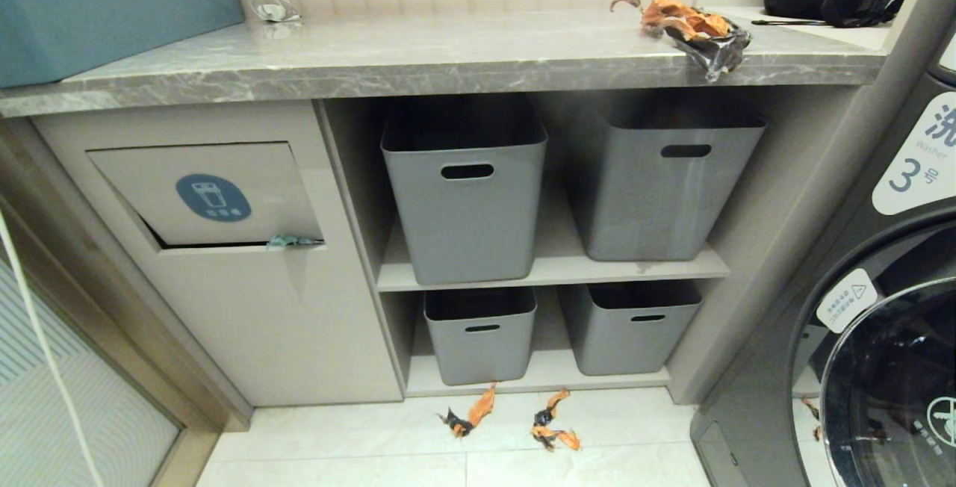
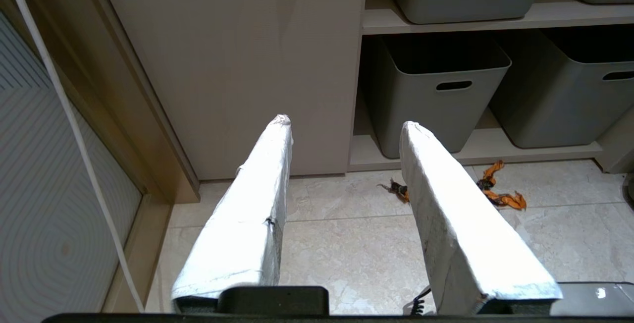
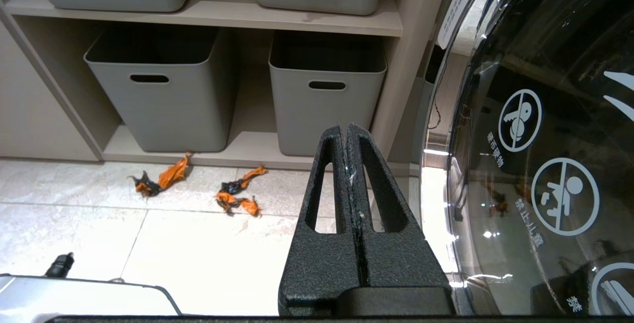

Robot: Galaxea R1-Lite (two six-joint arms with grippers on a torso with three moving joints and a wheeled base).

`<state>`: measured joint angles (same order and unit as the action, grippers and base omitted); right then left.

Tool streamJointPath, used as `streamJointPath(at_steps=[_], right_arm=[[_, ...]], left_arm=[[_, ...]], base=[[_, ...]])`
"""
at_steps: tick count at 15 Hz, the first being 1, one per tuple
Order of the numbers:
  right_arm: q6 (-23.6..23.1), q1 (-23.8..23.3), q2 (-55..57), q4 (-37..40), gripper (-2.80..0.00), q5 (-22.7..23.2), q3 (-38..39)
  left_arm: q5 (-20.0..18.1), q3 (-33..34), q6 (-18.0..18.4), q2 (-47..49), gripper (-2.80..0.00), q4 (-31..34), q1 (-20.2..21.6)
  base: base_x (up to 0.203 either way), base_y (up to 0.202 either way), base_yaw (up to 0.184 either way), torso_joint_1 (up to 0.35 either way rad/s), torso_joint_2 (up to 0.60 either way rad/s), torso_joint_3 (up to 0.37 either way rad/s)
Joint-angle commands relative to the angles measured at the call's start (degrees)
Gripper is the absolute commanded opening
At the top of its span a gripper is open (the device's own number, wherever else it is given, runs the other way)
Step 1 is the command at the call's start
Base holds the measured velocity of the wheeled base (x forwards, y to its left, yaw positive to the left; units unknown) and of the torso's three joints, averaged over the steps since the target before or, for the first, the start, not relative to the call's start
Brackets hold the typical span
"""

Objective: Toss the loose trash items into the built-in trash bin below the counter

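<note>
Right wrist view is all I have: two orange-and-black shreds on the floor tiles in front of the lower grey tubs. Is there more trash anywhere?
Observer: Yes. A bigger crumpled orange pile with a dark wrapper lies at the right end of the counter; the wrapper droops over the front edge.
Operator: Where is the bin?
Observer: Its flap, marked with a blue icon, sits in the cabinet front under the counter's left end, left of the upper tubs.
Operator: Is the flap shut?
Observer: No, it is ajar at the bottom, with a small teal scrap caught at its lower right corner.
</note>
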<state>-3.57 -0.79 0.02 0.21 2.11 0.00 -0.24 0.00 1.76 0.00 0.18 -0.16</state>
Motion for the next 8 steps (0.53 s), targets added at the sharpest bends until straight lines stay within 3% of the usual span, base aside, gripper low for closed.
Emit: streamJointPath(at_steps=[1, 8], right_arm=[[-0.10, 0.00, -0.11, -0.03, -2.80, 0.09, 0.00], [-0.03, 0.00, -0.11, -0.03, -2.80, 0.00, 0.00]], left_arm=[[-0.02, 0.00, 0.00, 0.00, -2.80, -0.01, -0.02], [-0.28, 0.00, 1.80, 0.00, -2.80, 0.10, 0.06]], base=[[0.000, 0.000, 0.000, 0.000, 0.00, 0.000], [0.000, 0.000, 0.000, 0.000, 0.00, 0.000]])
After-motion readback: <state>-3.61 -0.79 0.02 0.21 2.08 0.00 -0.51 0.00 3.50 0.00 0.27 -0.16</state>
